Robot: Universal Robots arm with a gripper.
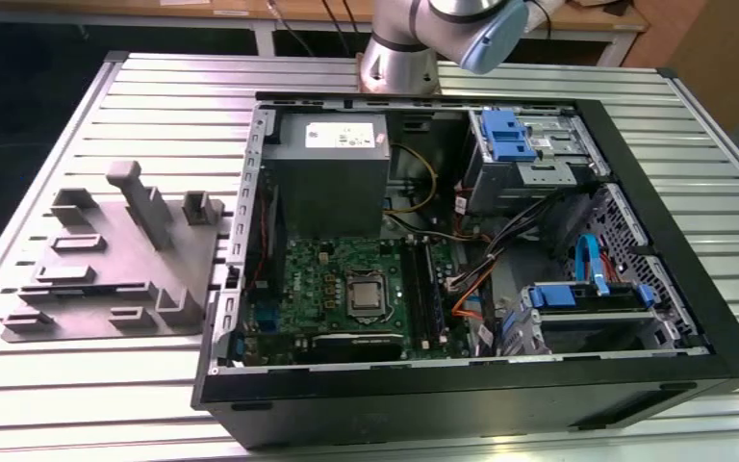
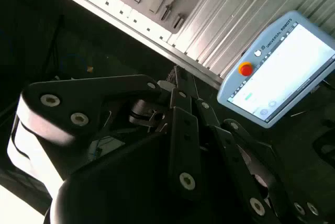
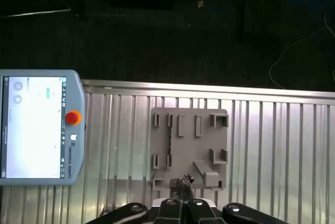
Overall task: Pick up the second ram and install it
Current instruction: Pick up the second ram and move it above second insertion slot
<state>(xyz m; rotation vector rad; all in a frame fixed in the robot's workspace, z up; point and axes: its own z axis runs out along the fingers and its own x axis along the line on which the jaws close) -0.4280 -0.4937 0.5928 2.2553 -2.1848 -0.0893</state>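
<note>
1. Black linkage bars run to my end effector [image 3: 180,183]; in the first wrist view its fingertips sit together with nothing between them.
2. Just past the tips lies the grey fixture plate [image 3: 189,148] on the ribbed metal counter [image 3: 272,150]. I hang above it and touch nothing.
3. A thin dark strip stands on edge between two of the plate's blocks. I take it for the second ram [image 3: 169,145], not yet picked up.
4. A teach pendant [image 3: 39,124] rests on the counter, apart from the plate.
5. In the exterior view the open computer case [image 1: 472,395] fills the middle and right of the frame, with the plate at centre left. I judge that neither the pick-up nor the install is done yet.
</note>
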